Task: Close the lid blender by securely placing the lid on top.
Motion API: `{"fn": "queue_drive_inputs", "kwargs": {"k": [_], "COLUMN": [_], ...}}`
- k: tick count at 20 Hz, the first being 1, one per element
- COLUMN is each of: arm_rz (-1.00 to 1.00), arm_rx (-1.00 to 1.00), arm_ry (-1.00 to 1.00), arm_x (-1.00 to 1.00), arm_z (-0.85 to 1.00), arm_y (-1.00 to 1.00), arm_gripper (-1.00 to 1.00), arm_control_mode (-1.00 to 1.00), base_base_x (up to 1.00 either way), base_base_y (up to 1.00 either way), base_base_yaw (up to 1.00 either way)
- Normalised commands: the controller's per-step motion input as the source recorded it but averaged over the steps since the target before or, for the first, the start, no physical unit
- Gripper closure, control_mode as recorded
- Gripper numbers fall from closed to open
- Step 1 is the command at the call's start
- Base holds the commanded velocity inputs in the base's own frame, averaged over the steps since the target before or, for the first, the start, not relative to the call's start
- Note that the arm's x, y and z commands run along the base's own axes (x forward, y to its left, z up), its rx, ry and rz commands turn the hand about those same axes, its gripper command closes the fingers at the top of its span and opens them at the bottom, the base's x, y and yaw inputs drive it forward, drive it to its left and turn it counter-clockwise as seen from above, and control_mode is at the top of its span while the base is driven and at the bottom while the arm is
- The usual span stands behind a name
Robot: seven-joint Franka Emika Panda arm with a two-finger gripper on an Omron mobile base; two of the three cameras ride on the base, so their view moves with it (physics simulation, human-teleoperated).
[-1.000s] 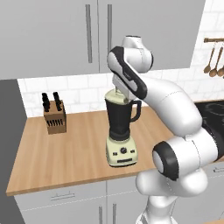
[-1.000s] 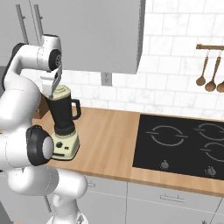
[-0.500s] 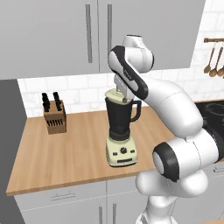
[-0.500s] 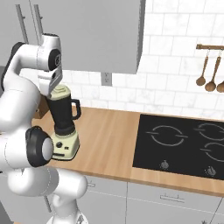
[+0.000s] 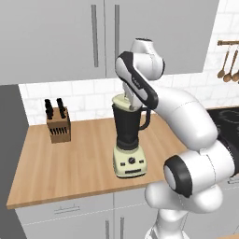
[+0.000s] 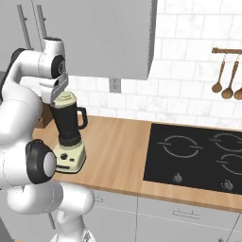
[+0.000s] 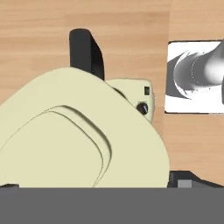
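One second brings little change: the robot's claw [image 5: 129, 100] stays poised over the blender [image 5: 128, 140] on the wooden surface [image 5: 79, 158], while the pale lid [image 5: 122, 101] sits about as high at the black jar's rim as a moment ago. From the hand camera the lid [image 7: 78, 140] looms large, with the jar's handle and cream base beyond it. Whether the claw grips the lid or has let go cannot be told, as its fingers are hidden. The lid appears to rest on the jar, tilted slightly, so the closing looks nearly done but perhaps not yet seated firmly. A knife block [image 5: 58, 122] stands well apart.
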Motion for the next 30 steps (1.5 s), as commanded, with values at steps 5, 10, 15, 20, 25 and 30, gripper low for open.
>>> {"fn": "queue_drive_inputs", "kwargs": {"k": [5, 10, 15, 20, 25, 30], "arm_rz": [-0.04, 0.0, 0.0, -0.02, -0.1, -0.1], "arm_rx": [-0.03, -0.09, -0.21, -0.17, -0.09, -0.05], "arm_ry": [-0.02, -0.05, -0.16, -0.07, 0.0, -0.07], "arm_x": [0.02, 0.0, -0.43, -0.45, -0.22, -0.4], "arm_z": [-0.26, -0.39, -0.49, -0.89, -0.97, -0.63], "arm_y": [0.0, 0.03, 0.2, 0.19, 0.05, 0.02], "arm_gripper": [-1.0, -1.0, -1.0, -1.0, -1.0, -1.0], "arm_control_mode": [-1.0, -1.0, -1.0, -1.0, -1.0, -1.0], "base_base_x": [0.0, 0.0, 0.0, 0.0, 0.0, 0.0], "base_base_y": [0.0, 0.0, 0.0, 0.0, 0.0, 0.0], "base_base_yaw": [0.0, 0.0, 0.0, 0.0, 0.0, 0.0]}}
